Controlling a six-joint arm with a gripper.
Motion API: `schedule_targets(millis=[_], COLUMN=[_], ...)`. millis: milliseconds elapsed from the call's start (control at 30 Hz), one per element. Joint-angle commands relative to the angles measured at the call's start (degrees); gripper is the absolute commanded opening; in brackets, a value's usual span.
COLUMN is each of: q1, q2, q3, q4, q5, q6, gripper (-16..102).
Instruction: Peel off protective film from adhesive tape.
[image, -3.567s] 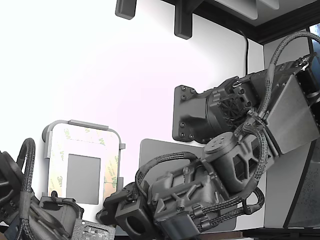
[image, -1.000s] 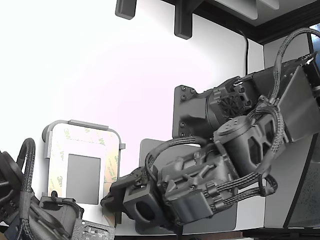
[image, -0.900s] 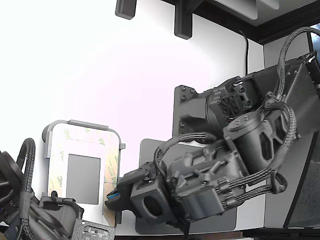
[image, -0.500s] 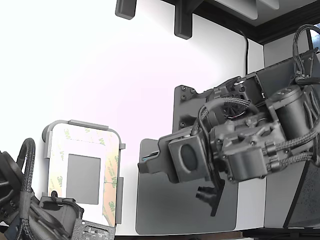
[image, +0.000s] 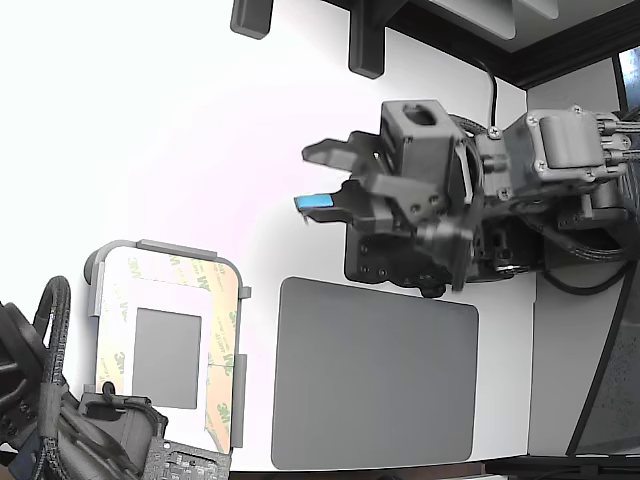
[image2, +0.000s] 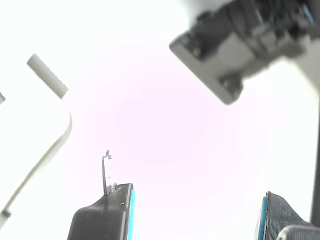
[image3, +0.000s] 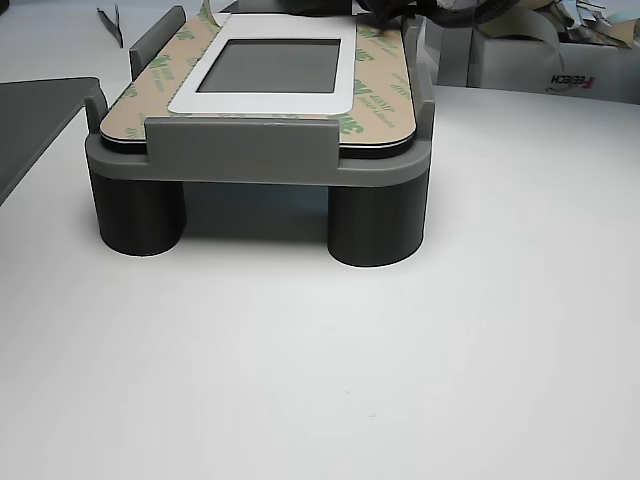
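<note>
White tabletop (image: 180, 140) lies under the open, seemingly empty hand (image: 322, 180); the other and exterior views show logo-printed protective film (image3: 375, 95).

Arm raised, pincer (image: 325, 178) spread wide, nothing between its fingers

bright white tabletop (image: 180, 120), dark shelf edge (image: 520, 40)

In the exterior view, the tray (image: 98, 268) lies left of the mat (image: 375, 375); the claw (image: 322, 178) hangs above
</note>
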Motion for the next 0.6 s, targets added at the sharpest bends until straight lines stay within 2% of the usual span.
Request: schedule_targets(millis=[0,100,233,567], q1=[-5.71,-9.32,-15.29,-16.17], q2=[5.54,7.65,8.35,8.44], q3=[1.67,2.46,8.17,7.91], q4=[3.34,7.12,5.71,6.86], q5=[-0.09,-1.93,-6.06,-6.24], q6=[38.41,38.94,38.67,38.32], gripper=[100,100,100,100])
